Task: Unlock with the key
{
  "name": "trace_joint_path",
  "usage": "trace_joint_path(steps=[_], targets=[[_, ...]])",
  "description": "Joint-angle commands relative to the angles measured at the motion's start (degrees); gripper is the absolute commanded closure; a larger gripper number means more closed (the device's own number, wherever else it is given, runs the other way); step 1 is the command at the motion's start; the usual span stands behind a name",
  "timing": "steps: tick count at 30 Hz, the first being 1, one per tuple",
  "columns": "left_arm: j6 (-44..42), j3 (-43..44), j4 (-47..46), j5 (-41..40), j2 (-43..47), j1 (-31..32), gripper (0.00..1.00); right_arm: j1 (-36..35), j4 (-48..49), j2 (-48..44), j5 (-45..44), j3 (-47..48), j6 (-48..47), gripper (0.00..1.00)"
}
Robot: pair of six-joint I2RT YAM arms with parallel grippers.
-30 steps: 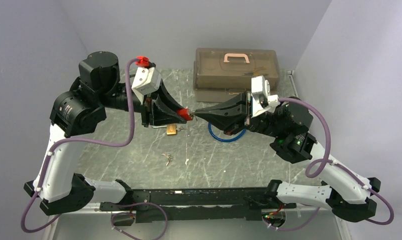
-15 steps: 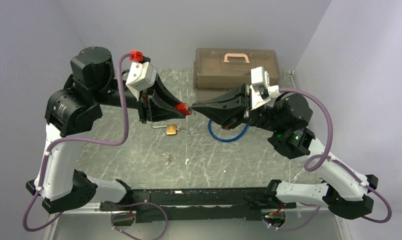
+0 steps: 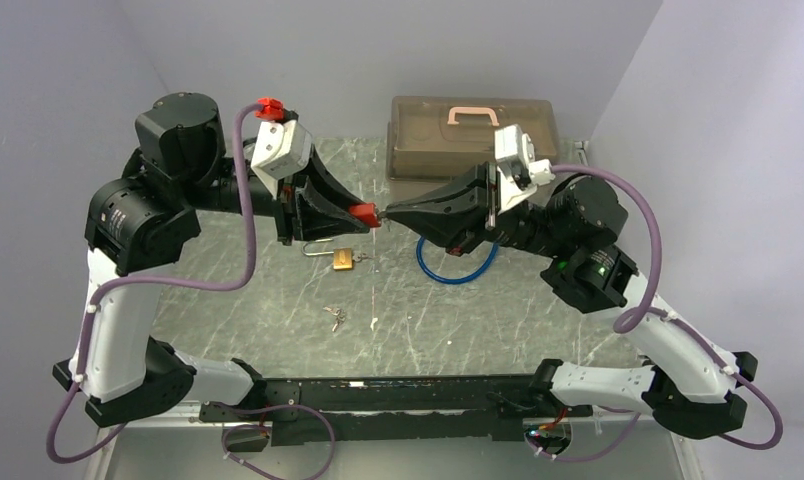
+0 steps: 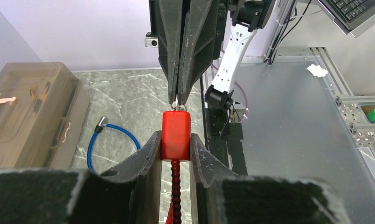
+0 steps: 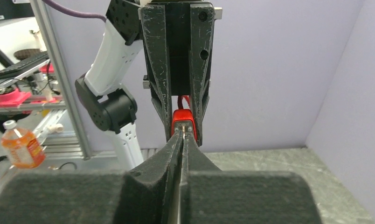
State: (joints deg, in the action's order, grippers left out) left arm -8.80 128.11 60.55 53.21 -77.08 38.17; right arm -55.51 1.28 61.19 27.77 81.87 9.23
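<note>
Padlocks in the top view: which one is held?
The red padlock, gripped between the left fingers; the brass padlock lies on the table.

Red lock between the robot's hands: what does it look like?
The red lock is a small, smooth, plastic-looking block with a ribbed red cable trailing from one end. The left gripper clamps its sides, holding it above the table. At its other end, the shut right gripper pinches a small metal piece, likely the key.
</note>
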Motion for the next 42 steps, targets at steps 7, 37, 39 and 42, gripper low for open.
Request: trace_joint_path(steps=[7, 37, 39, 42], targets=[[-8.66, -6.99, -7.92, 1.51, 4.55, 0.68, 1.0, 4.26, -24.84, 5.23, 3.45, 13.09, -4.37, 0.64], [-10.75, -12.99, -6.17, -1.81, 6.74, 0.68, 1.0, 4.42, -27.1, 6.53, 4.57, 21.08, -8.71, 0.69], [-10.83, -13.06, -6.22, -2.04, 6.72, 0.7, 1.0, 4.4, -27.47, 6.77, 5.07, 21.38, -8.71, 0.71], [-10.68, -12.75, -6.32, -2.15, 6.68, 0.71, 1.0, 4.43, -29.0, 7.6, 5.28, 22.35, -8.71, 0.86]])
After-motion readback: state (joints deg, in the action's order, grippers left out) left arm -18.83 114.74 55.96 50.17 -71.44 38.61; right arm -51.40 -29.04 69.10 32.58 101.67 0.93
